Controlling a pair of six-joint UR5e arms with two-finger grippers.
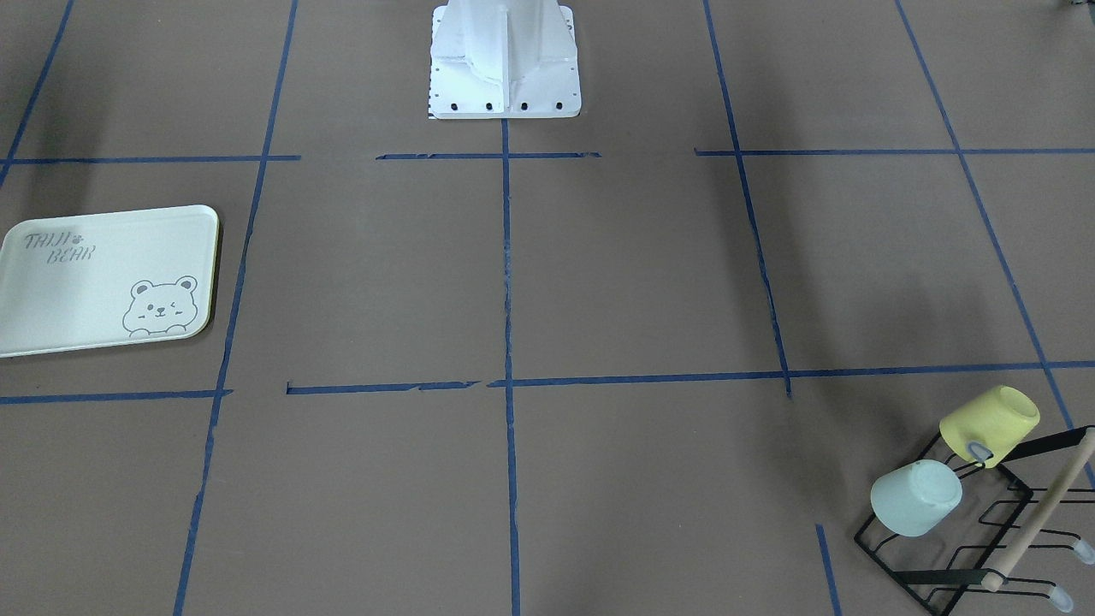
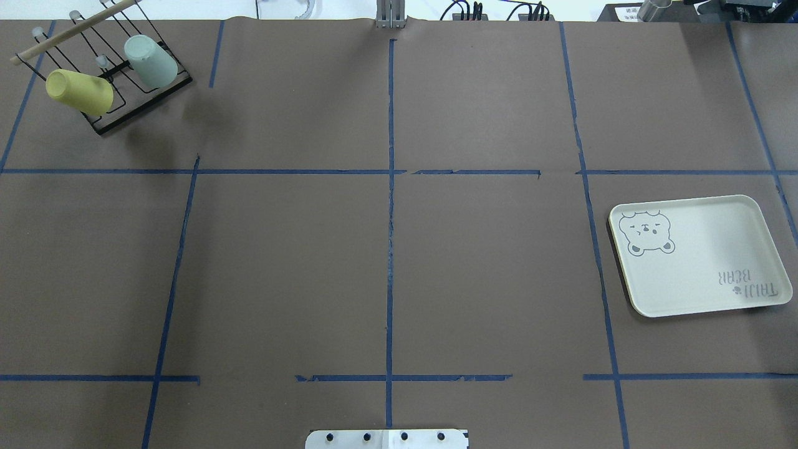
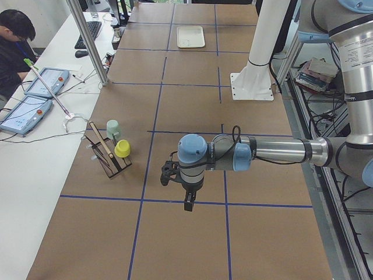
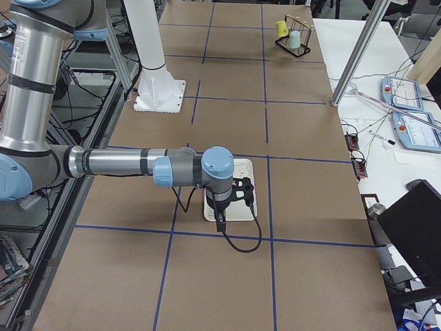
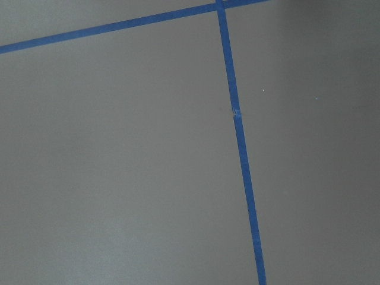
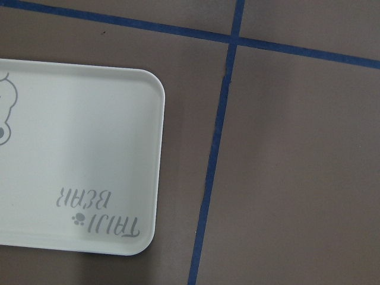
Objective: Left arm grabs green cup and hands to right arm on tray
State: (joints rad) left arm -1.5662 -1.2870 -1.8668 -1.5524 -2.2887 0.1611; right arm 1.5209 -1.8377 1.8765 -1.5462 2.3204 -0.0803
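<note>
one green cup [image 1: 915, 498] on the rack [image 1: 937, 576], well apart from both jaws; jaw state unclear

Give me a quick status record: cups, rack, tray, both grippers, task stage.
green cup: tilted on the wire rack, untouched
yellow cup: on the same rack, beside it
tray: nothing on it, far across the table from the rack
left gripper: above the table, apart from the rack; open or shut unclear
right gripper: above the table near the tray; open or shut unclear
stage: grab not yet begun
</note>
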